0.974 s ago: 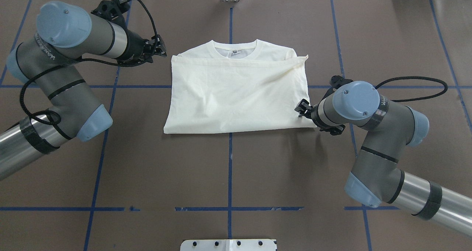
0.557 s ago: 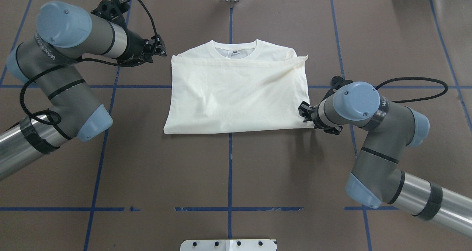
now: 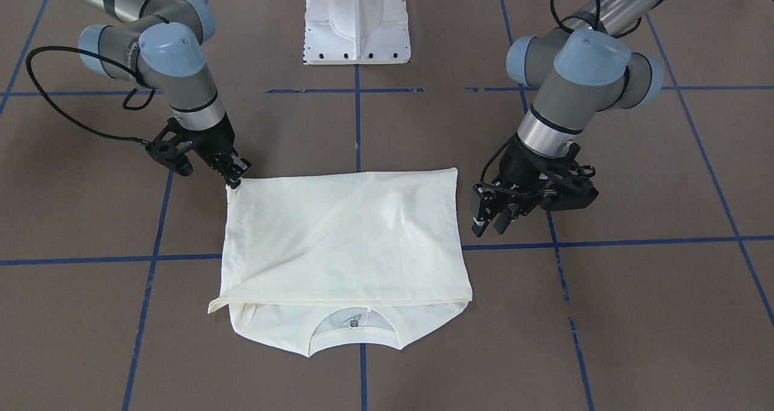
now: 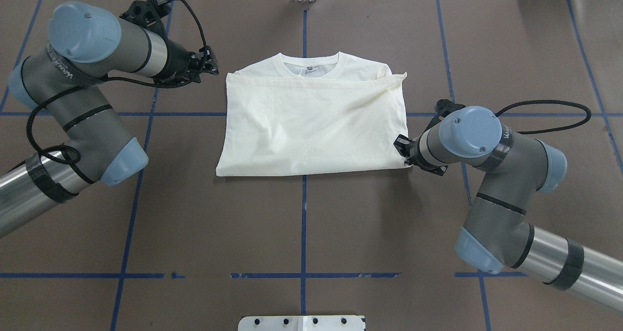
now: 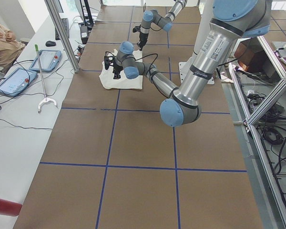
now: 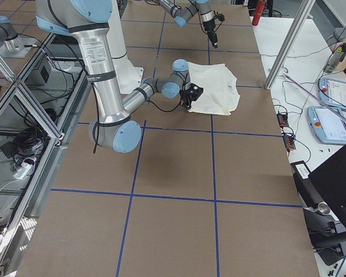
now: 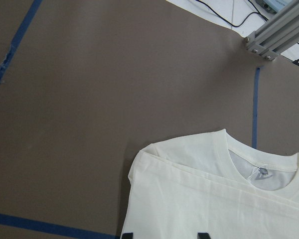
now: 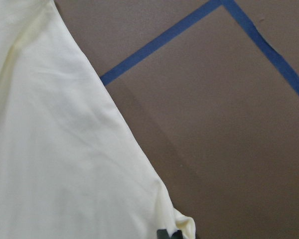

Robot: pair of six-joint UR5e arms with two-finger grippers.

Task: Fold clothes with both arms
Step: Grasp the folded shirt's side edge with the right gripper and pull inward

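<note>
right fingers (image 3: 234,177) pinch t-shirt (image 3: 344,236) corner; left fingers (image 3: 478,215) spread, empty; neck label (image 3: 355,321) unreadable.

Bright even light, soft shadows, sharp

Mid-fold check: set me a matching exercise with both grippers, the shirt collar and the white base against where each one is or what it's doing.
Things:
1. left gripper
2. right gripper
3. collar
4. white pedestal base

States:
A. shut on a robot-side corner of the T-shirt
B. open, beside the T-shirt, off the fabric
C. at the T-shirt's edge farthest from the robot
D. standing at the robot's end of the table

Pairs: 1-B, 2-A, 3-C, 4-D
</note>
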